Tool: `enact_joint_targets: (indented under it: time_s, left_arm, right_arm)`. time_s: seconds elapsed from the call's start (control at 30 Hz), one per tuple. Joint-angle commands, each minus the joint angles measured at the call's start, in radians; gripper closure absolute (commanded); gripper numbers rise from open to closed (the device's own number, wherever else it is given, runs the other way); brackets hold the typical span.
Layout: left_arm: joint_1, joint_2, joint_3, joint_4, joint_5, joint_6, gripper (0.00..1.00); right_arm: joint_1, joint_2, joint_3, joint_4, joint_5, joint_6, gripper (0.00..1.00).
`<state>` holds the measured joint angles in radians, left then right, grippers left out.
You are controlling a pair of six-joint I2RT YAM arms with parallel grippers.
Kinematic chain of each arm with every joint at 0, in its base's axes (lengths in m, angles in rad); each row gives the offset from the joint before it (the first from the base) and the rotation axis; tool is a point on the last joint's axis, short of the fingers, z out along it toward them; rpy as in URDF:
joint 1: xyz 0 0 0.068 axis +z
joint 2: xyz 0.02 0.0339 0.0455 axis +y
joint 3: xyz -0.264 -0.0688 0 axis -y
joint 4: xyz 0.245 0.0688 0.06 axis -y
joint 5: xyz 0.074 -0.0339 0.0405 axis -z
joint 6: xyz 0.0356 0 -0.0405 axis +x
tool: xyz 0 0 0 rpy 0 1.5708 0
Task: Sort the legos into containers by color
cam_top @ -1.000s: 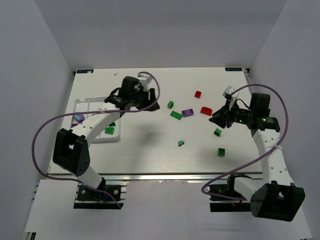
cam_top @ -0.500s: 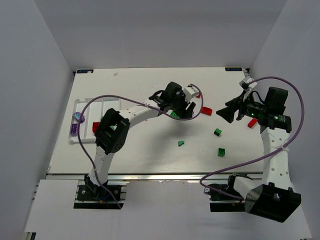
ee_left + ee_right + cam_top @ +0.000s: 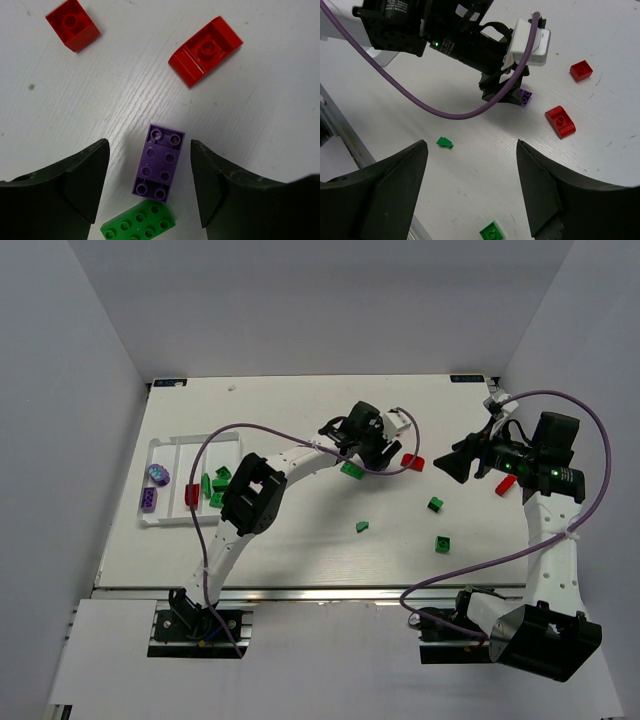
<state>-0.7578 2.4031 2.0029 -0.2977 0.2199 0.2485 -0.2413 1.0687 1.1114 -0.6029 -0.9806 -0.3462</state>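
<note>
The left gripper (image 3: 149, 150) stands released, its matte black fingers either side of a glossy purple studded plastic brick (image 3: 159, 162), apart from it, on the white wood-grained bench (image 3: 260, 130). The right gripper (image 3: 471, 150) gapes empty. Other bricks lie in the shallow white compartmented tray (image 3: 172, 444).

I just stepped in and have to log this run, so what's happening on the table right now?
Two arms are sorting bricks by colour. The left gripper, open, hangs over a purple brick in the middle, a finger on either side, not gripping. The right gripper is open and empty, raised on the right. The tray holds sorted bricks; red bricks and green bricks lie loose.
</note>
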Motion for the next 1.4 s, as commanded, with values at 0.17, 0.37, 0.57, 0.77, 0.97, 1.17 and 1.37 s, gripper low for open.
enact_joint_targets:
  time_s: [0.17,0.37,0.57,0.77,0.97,1.17,1.37]
  left_arm:
    - [-0.009,0.013,-0.024,-0.041,-0.022,0.04,0.25]
    - [-0.009,0.028,-0.033,-0.038,-0.089,0.048,0.27]
    - [-0.012,0.027,-0.069,-0.035,-0.109,0.04,0.38]
    - [-0.017,-0.008,-0.064,-0.02,-0.105,0.032,0.65]
    - [-0.015,-0.133,-0.098,0.046,-0.143,-0.027,0.88]
    - [-0.012,-0.382,-0.24,0.057,-0.204,-0.156,0.93]
    - [0.066,-0.706,-0.539,-0.069,-0.309,-0.349,0.96]
  right_arm:
    - [-0.007,0.005,0.027,0.032,-0.021,0.03,0.24]
    - [-0.009,0.005,0.022,0.043,-0.027,0.036,0.23]
    - [-0.01,0.004,0.015,0.045,-0.032,0.036,0.24]
    - [-0.009,-0.003,0.008,0.048,-0.038,0.033,0.24]
    - [-0.009,-0.007,0.001,0.038,-0.017,0.015,0.26]
    - [-0.009,-0.012,0.011,0.031,-0.006,-0.023,0.28]
    - [-0.009,-0.012,0.024,0.032,-0.009,-0.045,0.29]
